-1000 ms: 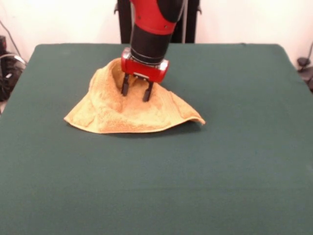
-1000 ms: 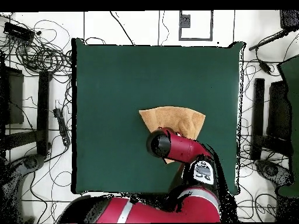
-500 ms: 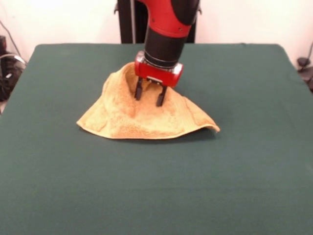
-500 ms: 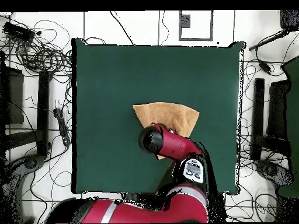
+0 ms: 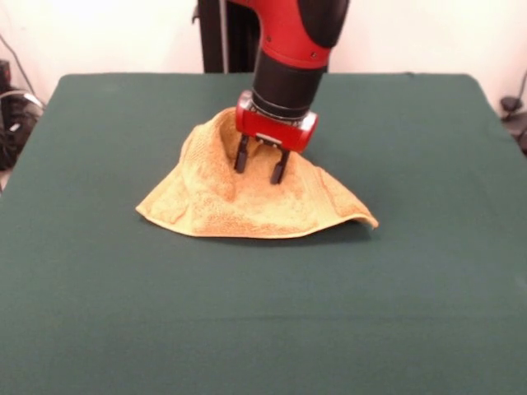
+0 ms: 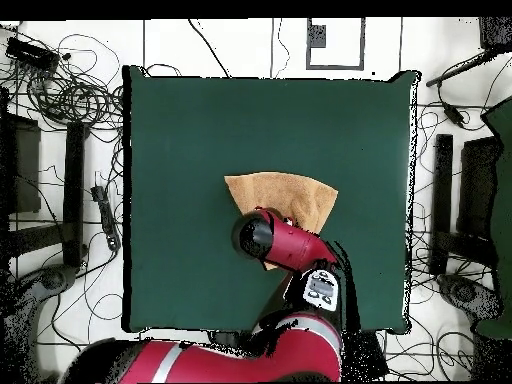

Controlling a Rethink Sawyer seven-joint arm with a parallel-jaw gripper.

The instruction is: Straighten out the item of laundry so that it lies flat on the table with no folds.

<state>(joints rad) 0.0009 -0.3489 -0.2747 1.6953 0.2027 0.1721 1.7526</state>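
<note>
The item of laundry [image 5: 247, 202], an orange-tan towel, is pulled up into a tent shape on the green table [image 5: 412, 296]. Its peak rises behind my gripper [image 5: 261, 163] and its lower edge fans out on the cloth toward the front. The two dark fingers [image 5: 242, 155] point down into the raised fold, and the towel is bunched up around them. Seen from overhead, the towel [image 6: 290, 192] is a fan shape near the middle of the table [image 6: 200, 130], and the arm's wrist [image 6: 256, 236] covers its pointed end and the gripper.
Cables and stands [image 6: 70, 100] lie on the floor around the table. The dark pedestal column [image 5: 214, 37] rises behind the table's far edge.
My gripper has moved to the right in the front view, dragging the tented towel along with it. The towel's fanned edge has slid the same way.
</note>
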